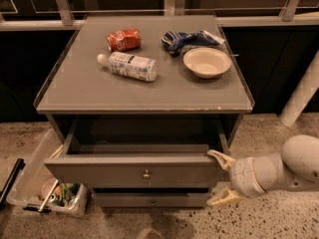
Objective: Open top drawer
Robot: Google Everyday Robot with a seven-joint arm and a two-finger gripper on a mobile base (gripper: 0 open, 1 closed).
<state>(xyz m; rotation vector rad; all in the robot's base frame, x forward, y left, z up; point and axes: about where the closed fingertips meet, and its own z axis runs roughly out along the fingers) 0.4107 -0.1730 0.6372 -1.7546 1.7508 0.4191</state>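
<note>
The top drawer [134, 170] of the grey cabinet stands pulled out, its inside dark, with a small round metal knob [146, 174] at the centre of its flat front. My gripper [220, 179] is at the drawer's right front corner, just off the panel. Its two pale fingers [219, 158] are spread apart, one at the drawer's top edge and one lower near the floor. It holds nothing. The white arm [279, 171] reaches in from the right.
On the cabinet top [79, 93] lie a plastic bottle [128, 65], a red can [123, 39], a blue bag [187, 39] and a white bowl [207, 62]. A lower drawer front [149, 199] shows beneath. A clear bin [47, 193] of items sits on the floor at left.
</note>
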